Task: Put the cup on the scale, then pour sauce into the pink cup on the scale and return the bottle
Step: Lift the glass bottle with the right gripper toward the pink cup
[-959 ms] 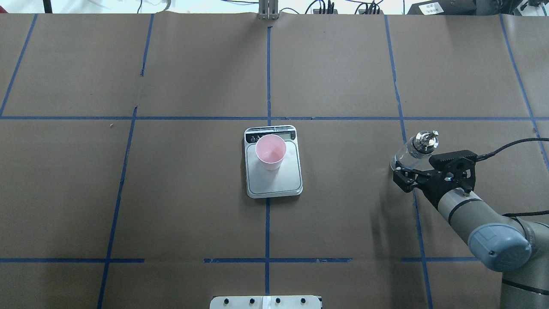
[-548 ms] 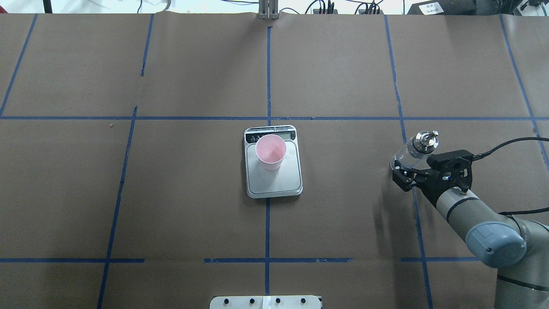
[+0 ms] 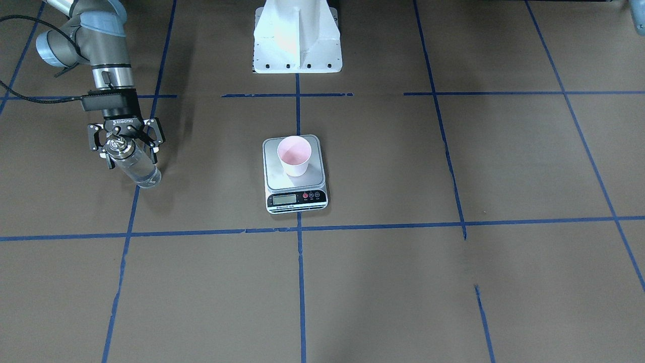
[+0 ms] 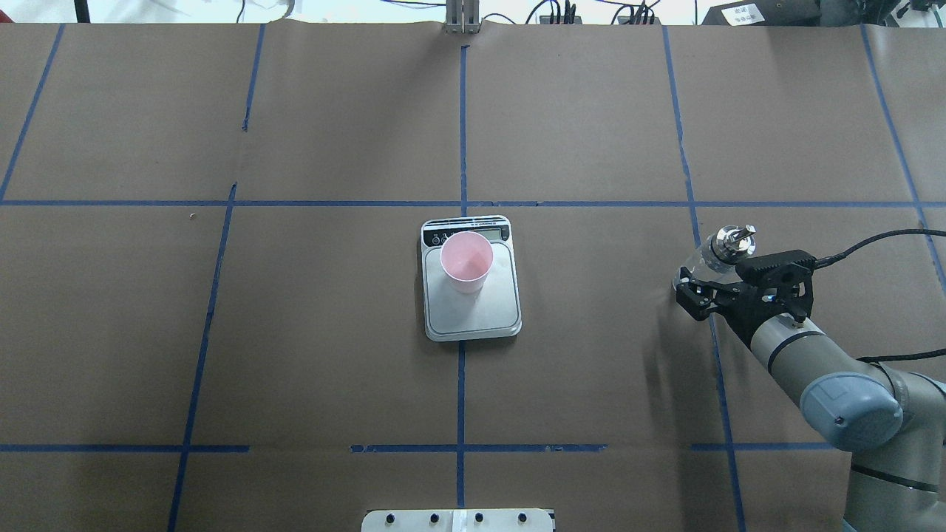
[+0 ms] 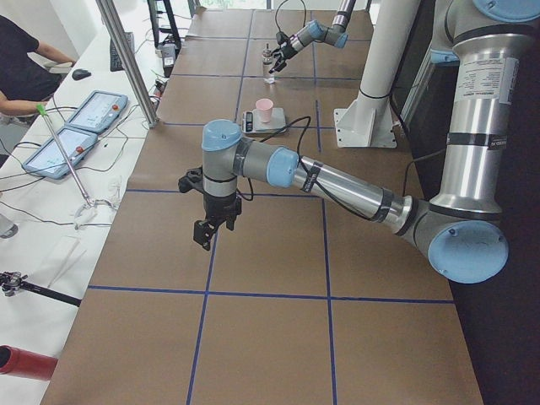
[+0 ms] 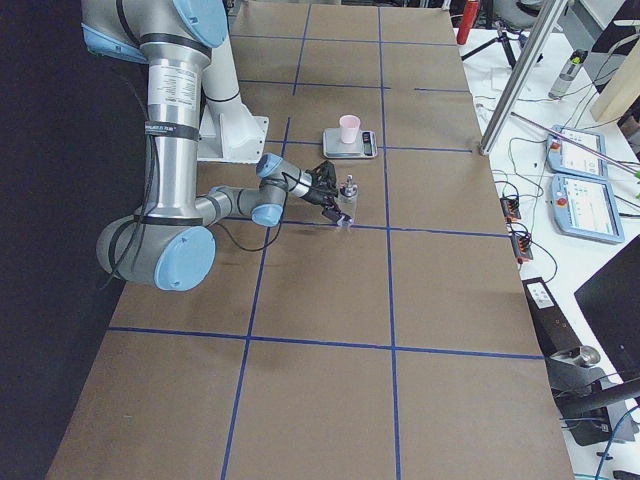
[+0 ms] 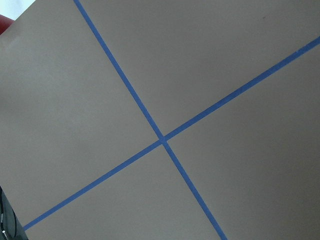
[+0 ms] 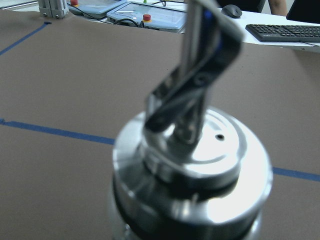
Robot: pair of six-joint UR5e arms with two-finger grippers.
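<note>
The pink cup (image 4: 466,262) stands upright on the scale (image 4: 473,319) at the table's middle, near the display end; it also shows in the front view (image 3: 295,155). The clear bottle (image 4: 729,241) with its silver pourer stands on the table to the right. My right gripper (image 4: 702,287) is open, with its fingers spread on either side of the bottle's upper body (image 3: 138,169). The right wrist view shows the pourer (image 8: 200,125) very close. My left gripper (image 5: 205,236) hangs over bare table at the far left; it is open.
Blue tape lines cross the brown table. The robot's white base (image 3: 297,45) stands at the table's near edge. A black cable (image 4: 879,247) trails from the right wrist. Tablets (image 5: 80,126) and an operator are beside the table's far edge.
My right gripper has moved further in around the bottle, covering more of its body. The bottle, cup and scale have not moved.
</note>
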